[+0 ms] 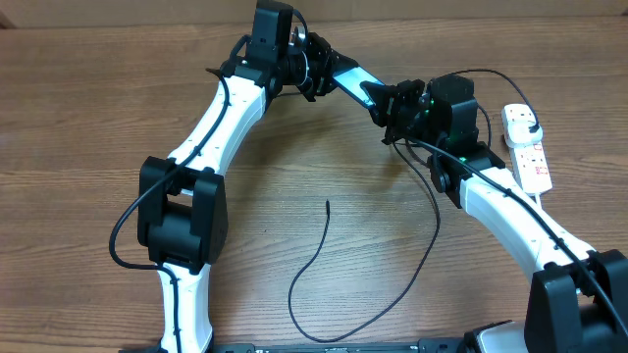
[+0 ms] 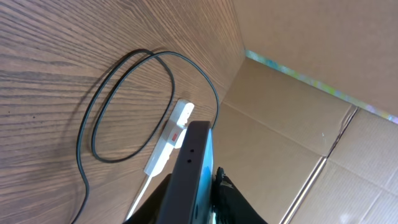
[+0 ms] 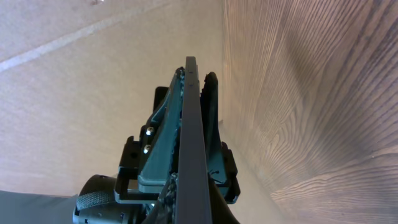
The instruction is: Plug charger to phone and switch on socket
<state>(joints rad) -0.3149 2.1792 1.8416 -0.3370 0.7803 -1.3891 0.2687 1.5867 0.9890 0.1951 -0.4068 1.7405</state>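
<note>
Left claw (image 1: 318,76) is closing on phone that right claw (image 1: 384,104) is pinching above worktop (image 1: 98,118); charger (image 1: 327,208) is lying unplugged, socket (image 1: 530,157) is sitting untouched.

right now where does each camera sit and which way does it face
overhead: above the table, looking straight down; both arms show, left pincer and right pincer both at the phone.
left wrist: on the left arm, looking past the phone's edge to the power strip, black cable and cardboard wall; own fingers at bottom.
right wrist: on the right arm, looking along the phone edge-on; its own fingers flank it.
shared: overhead and left wrist both show the power strip.
</note>
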